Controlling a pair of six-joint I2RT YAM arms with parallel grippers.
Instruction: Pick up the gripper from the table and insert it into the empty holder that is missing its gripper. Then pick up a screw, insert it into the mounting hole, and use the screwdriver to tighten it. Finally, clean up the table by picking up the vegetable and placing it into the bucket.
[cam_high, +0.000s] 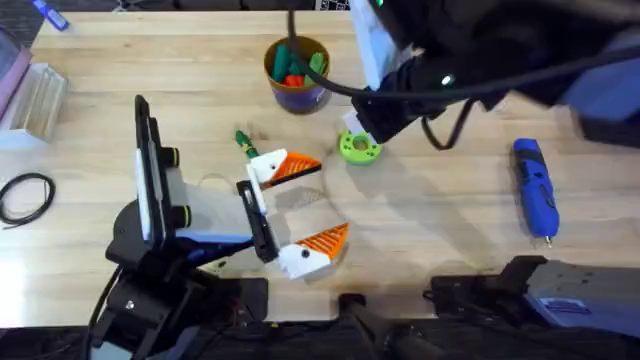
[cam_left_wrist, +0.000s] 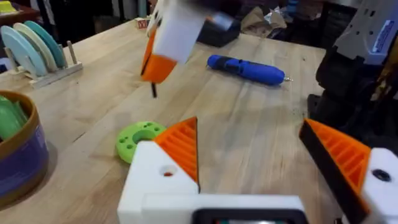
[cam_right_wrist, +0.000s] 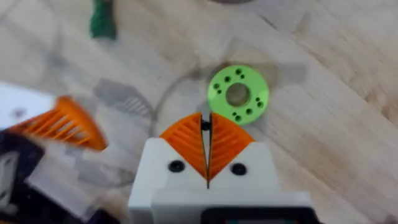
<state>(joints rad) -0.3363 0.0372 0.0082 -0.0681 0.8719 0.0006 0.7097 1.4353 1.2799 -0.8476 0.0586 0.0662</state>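
My left gripper (cam_high: 312, 203) lies open on the table, and both of its white holder blocks (cam_high: 268, 168) carry a ridged orange gripper pad (cam_high: 296, 166). My right gripper (cam_right_wrist: 206, 127) hovers over the bright green disc (cam_right_wrist: 238, 94), shut on a small dark screw (cam_left_wrist: 153, 91) that hangs from its orange tips. The blue screwdriver (cam_high: 535, 186) lies at the right. The dark-green vegetable (cam_high: 245, 140) rests on the table just beyond the left gripper. The bucket (cam_high: 297, 72) stands at the back centre.
The bucket holds green and orange toys. A black cable loop (cam_high: 26, 195) and a clear box (cam_high: 35, 100) sit at the far left. A rack of plates (cam_left_wrist: 34, 46) stands at the back. Bare wood lies between the disc and the screwdriver.
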